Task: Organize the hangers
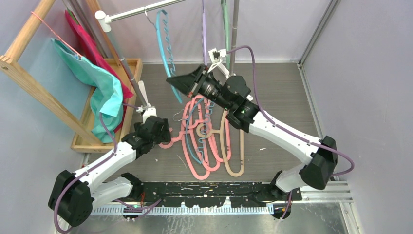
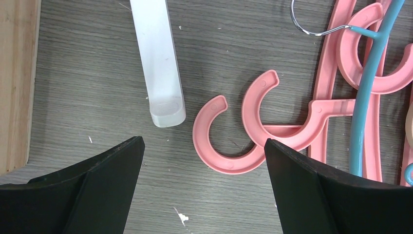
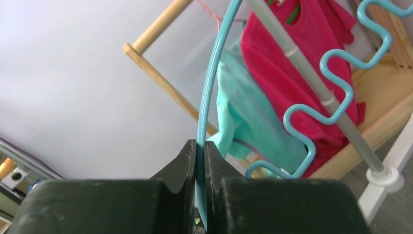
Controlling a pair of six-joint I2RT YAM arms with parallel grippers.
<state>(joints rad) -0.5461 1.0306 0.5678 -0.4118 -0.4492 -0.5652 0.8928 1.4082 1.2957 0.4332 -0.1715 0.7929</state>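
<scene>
1. Table [image 1: 282,97]: grey wood-grain top. A wooden rack [image 1: 29,83] with a teal cloth [image 1: 104,92] and a red cloth [image 1: 85,44] stands at its left edge.
2. Metal rail [image 1: 141,10]: it crosses the back. A lavender hanger [image 1: 204,29] and a green hanger [image 1: 225,29] hang near it, so a few look sorted.
3. Pile of hangers [image 1: 204,146]: pink, beige and blue ones lie tangled flat on the table between the arms. By my judgement most of the job is left.
4. Blue hanger [image 1: 165,48]: it is up by the rail with its wire hook at the bar. I cannot tell whether it is seated.
5. Right gripper [image 3: 200,146]: clenched on the blue hanger's thin side.
6. Left gripper [image 2: 203,141]: spread wide and holding nothing, it hovers low over a pink hook [image 2: 229,163] at the pile's left edge.
</scene>
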